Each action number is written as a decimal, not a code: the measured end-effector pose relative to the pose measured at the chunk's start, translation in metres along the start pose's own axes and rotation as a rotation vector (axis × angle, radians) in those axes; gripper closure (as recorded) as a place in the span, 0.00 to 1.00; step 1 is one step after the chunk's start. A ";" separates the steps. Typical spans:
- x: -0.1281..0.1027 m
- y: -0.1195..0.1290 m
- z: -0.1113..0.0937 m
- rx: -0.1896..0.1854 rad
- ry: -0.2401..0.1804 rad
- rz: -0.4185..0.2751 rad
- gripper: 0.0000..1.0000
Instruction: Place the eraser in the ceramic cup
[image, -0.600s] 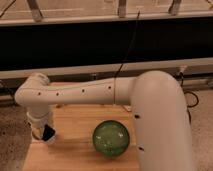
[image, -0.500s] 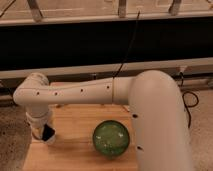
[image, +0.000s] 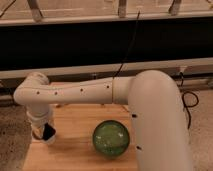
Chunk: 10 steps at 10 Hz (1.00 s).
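Observation:
The ceramic cup (image: 111, 138) is a round, glossy, mottled-green vessel standing on the wooden table (image: 75, 150), near its middle front. My white arm reaches from the right across to the left, and my gripper (image: 45, 133) points down over the table's left part, well left of the cup. Something dark shows at the gripper's tip; I cannot tell whether it is the eraser. No eraser shows elsewhere on the table.
The small wooden table stands on a speckled floor (image: 12, 130). A dark wall panel with a metal rail (image: 75, 70) runs behind it. Black cables (image: 190, 102) hang at the right. My arm's thick link (image: 157, 125) covers the table's right side.

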 end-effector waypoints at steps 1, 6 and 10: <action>-0.001 0.001 0.000 0.000 0.001 0.004 0.20; -0.003 0.004 -0.007 -0.008 0.030 0.022 0.20; -0.015 0.010 -0.034 -0.062 0.083 0.069 0.20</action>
